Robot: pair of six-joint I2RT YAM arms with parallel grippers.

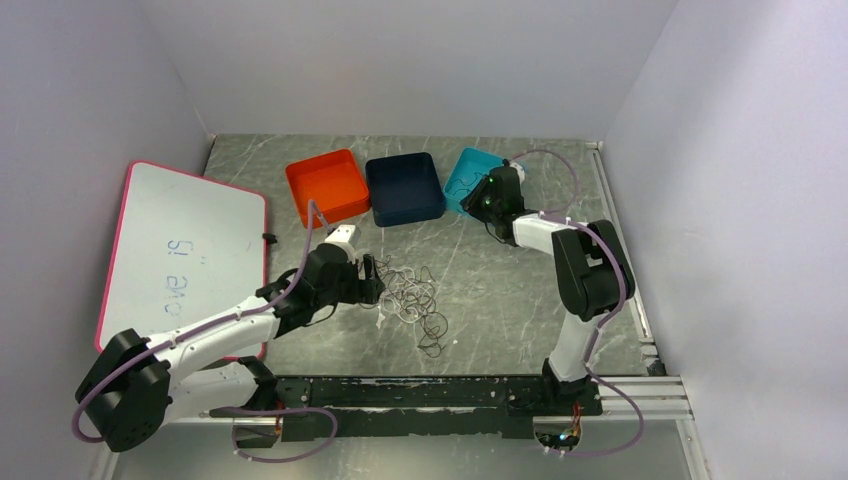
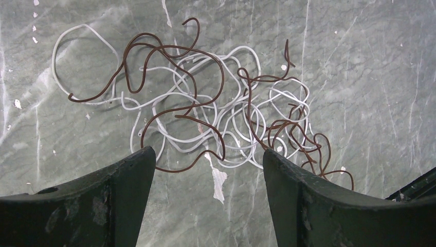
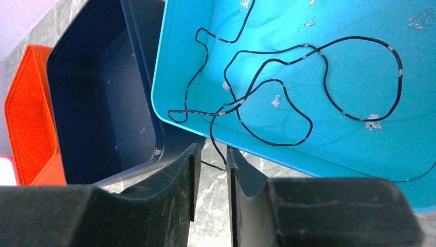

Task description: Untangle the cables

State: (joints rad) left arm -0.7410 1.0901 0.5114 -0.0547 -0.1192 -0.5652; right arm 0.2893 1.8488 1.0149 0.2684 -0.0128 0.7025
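Surface: grey marbled table with pale scuffs, plain light walls on three sides.
Tangle, look: thin curly cables heaped in overlapping loops, flat on the table.
Tangle, colours: white cable in wide round loops, with brownish-red cable woven over and through it. Loose red ends stick out at the top.
Tangle, place: centre of the top view, just right of the left arm's tip, nearer than the bins.
Black cable, look: a thin wire with pale bands along it, lying in open loops.
Black cable, place: on the floor of the teal bin, upper right of centre in the top view. One strand drops over the bin's near rim.
Left gripper: spread wide and holding nothing. Its tips sit at the near edge of the tangle with loops lying between them. Contact with the wires cannot be told.
Right gripper: fingers drawn almost together, leaving a narrow slot. The black strand from the rim runs into that slot, which looks wider than the wire. No firm clamp is seen.
Count, cable colours: three, two in the tangle and one in the bin. Strands within the tangle cannot be counted.
Count, bins: three in a row at the far side: teal, navy bin, orange bin.
Count, grippers: two.
Count, other: one pink-rimmed whiteboard at the left of the top view.
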